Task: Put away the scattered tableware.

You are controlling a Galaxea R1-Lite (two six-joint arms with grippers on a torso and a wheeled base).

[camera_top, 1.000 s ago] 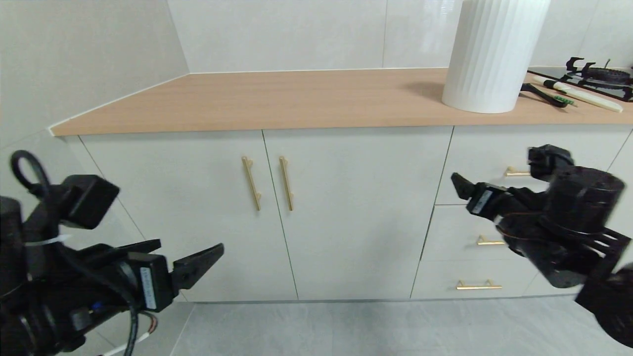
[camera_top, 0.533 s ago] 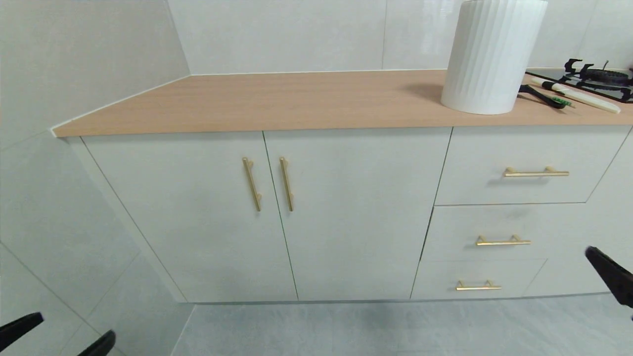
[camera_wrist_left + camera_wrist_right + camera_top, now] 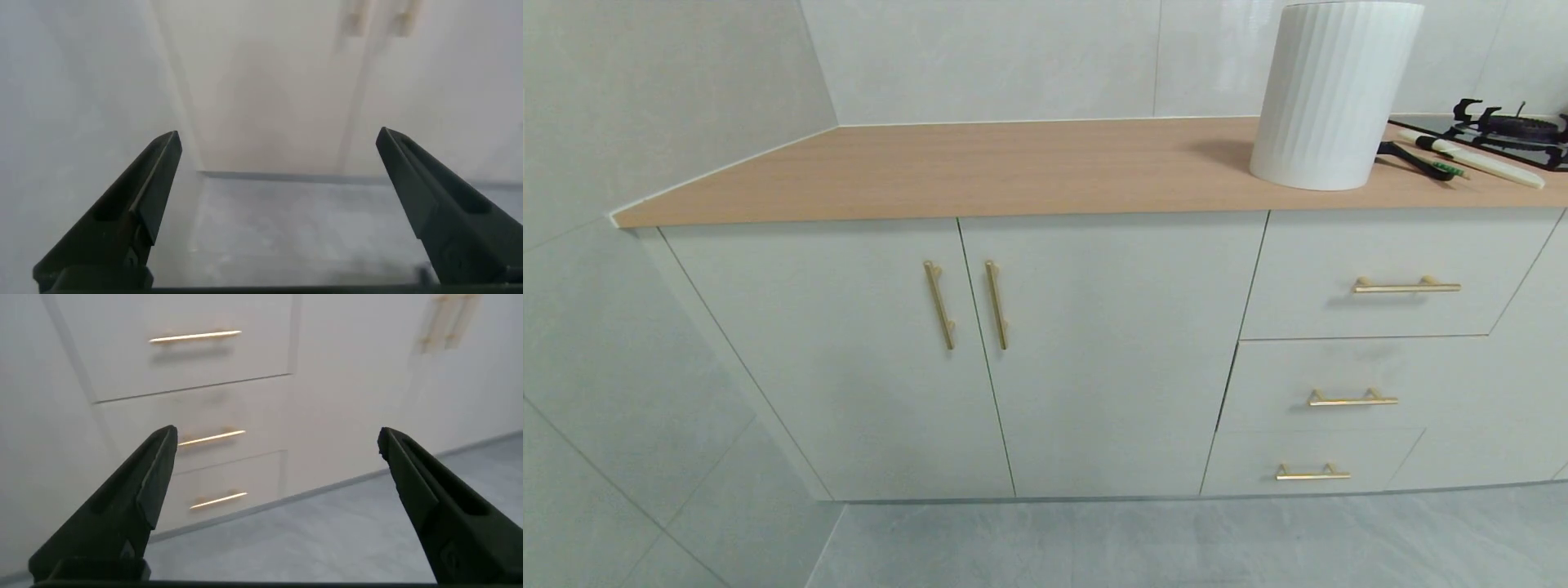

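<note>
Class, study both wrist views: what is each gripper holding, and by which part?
Nothing is held. The left gripper is open and empty before the cabinet doors; the right gripper is open and empty before the drawers.

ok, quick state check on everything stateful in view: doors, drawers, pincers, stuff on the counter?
Left door: shut.
Right door: shut.
Top drawer: shut.
Middle drawer: looks shut.
Bottom drawer: shut.
White ribbed canister: upright on the counter.
Utensils: lying flat beside the canister.
Left pincer: open, empty.
Right pincer: open, empty.
</note>
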